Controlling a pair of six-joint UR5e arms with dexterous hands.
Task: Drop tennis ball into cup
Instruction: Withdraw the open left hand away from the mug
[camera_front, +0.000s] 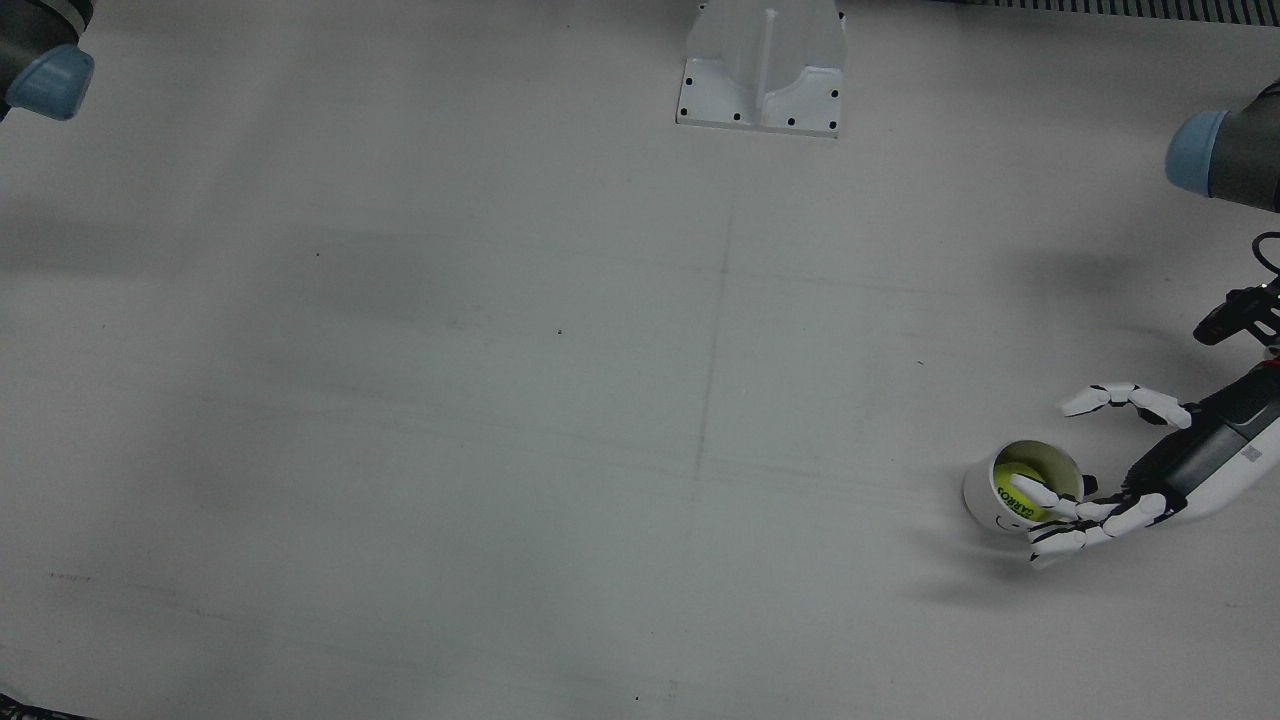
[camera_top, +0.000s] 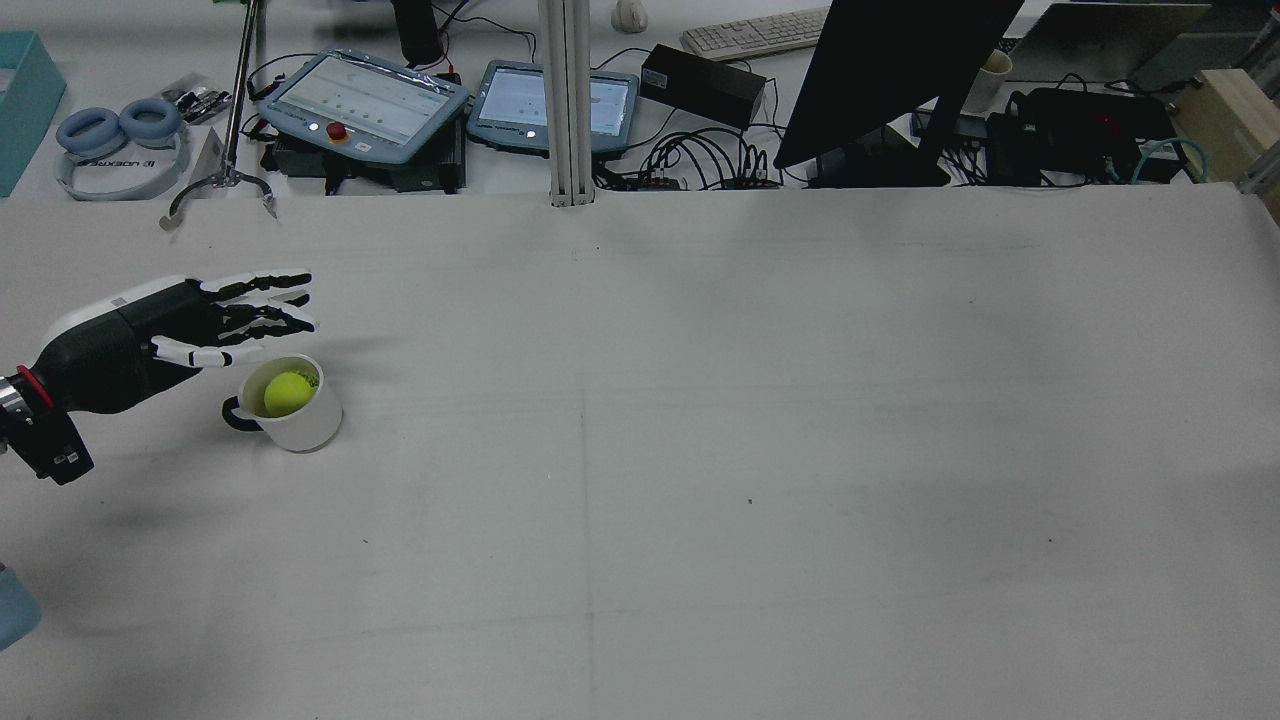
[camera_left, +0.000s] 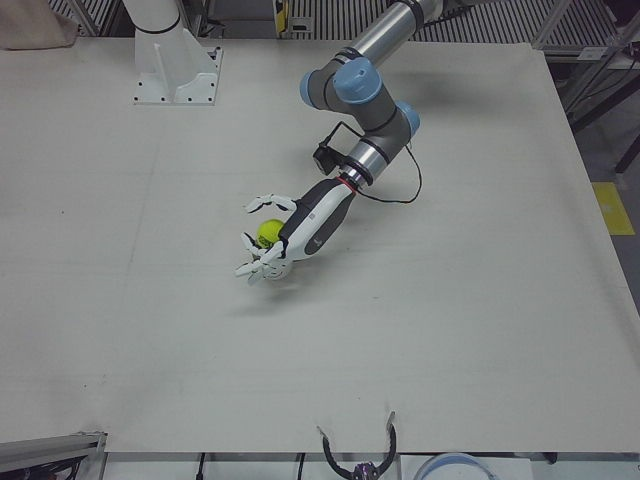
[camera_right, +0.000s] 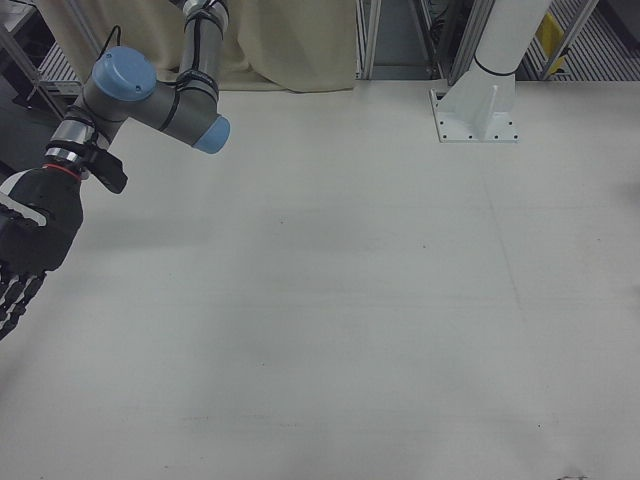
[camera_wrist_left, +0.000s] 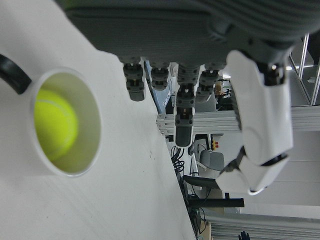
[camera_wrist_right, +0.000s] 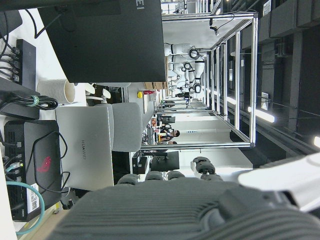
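Hand (camera_top: 190, 325) spread open above ball-filled cup (camera_top: 295, 415).

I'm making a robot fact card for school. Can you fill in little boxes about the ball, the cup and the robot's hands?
ball: yellow-green tennis ball, inside the cup
cup: white mug with a dark handle, upright on the table
left hand: left hand open, fingers spread, above the cup's rim, holding nothing
right hand: right hand at the table's edge, far from the cup; it is open
job: ball is in the cup
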